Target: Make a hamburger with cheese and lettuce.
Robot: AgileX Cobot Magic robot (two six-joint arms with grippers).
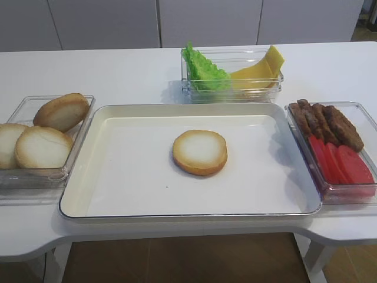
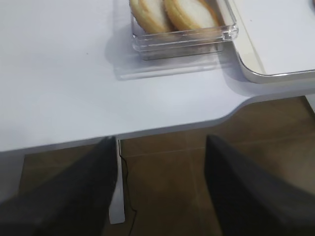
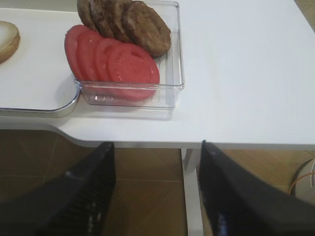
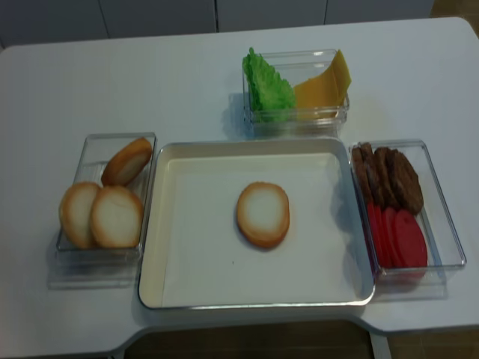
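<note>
The hamburger is a single bun half (image 1: pixel 199 152) (image 4: pixel 263 214), lying pale face up in the middle of the white tray (image 1: pixel 118 188) (image 4: pixel 187 277); its edge shows in the right wrist view (image 3: pixel 6 40). The green lettuce (image 1: pixel 203 69) (image 4: pixel 268 87) and yellow cheese (image 1: pixel 262 66) (image 4: pixel 328 84) stand in a clear bin behind the tray. Neither arm shows in the high views. My left gripper (image 2: pixel 161 189) hangs open and empty beyond the table's front edge, left of the tray. Equally empty and open, my right gripper (image 3: pixel 156 189) hangs off the front edge on the right.
A clear bin with three bun halves (image 1: pixel 44 147) (image 4: pixel 105 213) (image 2: pixel 182 14) sits left of the tray. A clear bin of brown meat patties (image 1: pixel 324 121) (image 3: pixel 133 19) and red tomato slices (image 1: pixel 347 165) (image 3: pixel 118 64) sits right of it. A table leg (image 3: pixel 193 196) stands below.
</note>
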